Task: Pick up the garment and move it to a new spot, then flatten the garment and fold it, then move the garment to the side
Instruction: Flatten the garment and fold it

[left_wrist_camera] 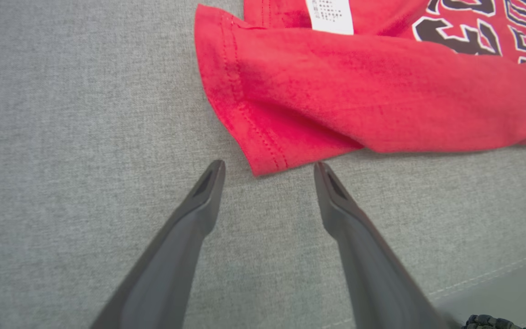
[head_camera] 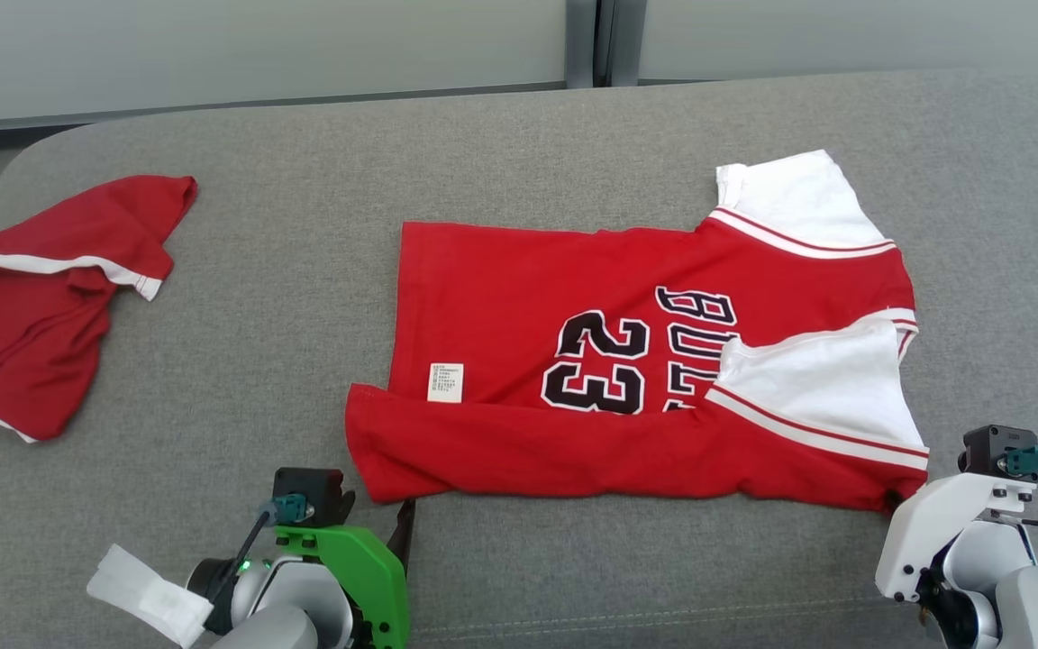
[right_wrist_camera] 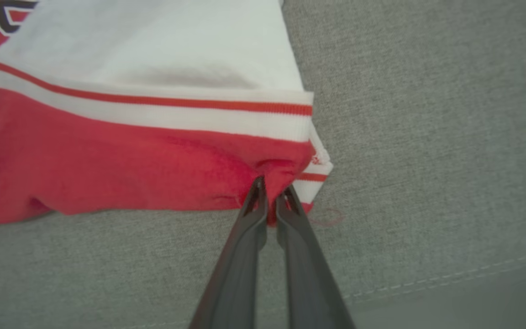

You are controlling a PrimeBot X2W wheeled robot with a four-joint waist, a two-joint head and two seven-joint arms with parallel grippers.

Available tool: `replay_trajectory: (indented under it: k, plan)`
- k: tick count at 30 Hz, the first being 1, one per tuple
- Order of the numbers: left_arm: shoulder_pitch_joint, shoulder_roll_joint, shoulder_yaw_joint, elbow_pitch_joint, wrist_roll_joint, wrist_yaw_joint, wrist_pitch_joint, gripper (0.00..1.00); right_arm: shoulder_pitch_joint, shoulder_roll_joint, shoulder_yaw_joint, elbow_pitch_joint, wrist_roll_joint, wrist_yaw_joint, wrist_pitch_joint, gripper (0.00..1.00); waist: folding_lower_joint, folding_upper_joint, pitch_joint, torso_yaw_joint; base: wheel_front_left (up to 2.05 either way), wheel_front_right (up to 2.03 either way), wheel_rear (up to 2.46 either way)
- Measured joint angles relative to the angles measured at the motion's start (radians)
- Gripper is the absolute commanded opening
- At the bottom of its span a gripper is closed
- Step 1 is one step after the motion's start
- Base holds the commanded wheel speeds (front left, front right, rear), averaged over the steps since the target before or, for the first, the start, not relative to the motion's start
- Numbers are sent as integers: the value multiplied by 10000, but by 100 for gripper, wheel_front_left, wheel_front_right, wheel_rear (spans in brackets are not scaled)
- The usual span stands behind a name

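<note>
Taking both near corners of the garment for the next fold

Head view: the garment point(head_camera: 627, 361), a red jersey, lies flat on the grey cushion point(head_camera: 258, 379) with its near edge folded over, well apart from another red cloth point(head_camera: 41, 297). Left wrist view: the left gripper point(left_wrist_camera: 268, 165) stands wide apart at the hem corner; it should probably slide in low to catch both layers before closing. Right wrist view: the right gripper point(right_wrist_camera: 272, 187) is pinched tight on the sleeve-side corner; lifting both ends level would likely keep the fold straight.
</note>
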Motion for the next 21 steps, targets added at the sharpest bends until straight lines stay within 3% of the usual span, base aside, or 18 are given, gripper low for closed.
replay_trajectory:
  k: [12,13,14,15,21]
  plan:
    - [-213,-339,63,802,-261,-460,0,98,-4,-31,-42,-13,0,0,-8,0,0,0,25,-153,0,0,0]
    - [-221,-347,65,844,-267,-472,0,41,-12,-33,-46,-15,0,2,-19,0,0,0,41,-166,0,0,0]
    - [-231,-364,65,890,-276,-497,0,7,-15,-38,-44,-15,0,2,-21,0,0,0,56,-176,0,0,0]
    - [-271,-399,67,982,-314,-541,-13,0,-23,-52,-46,-17,0,6,-31,0,0,0,80,-187,0,0,0]
    - [-325,-364,102,1076,-334,-604,-105,0,-31,-63,-65,-19,0,6,-46,0,0,0,76,-163,0,0,0]
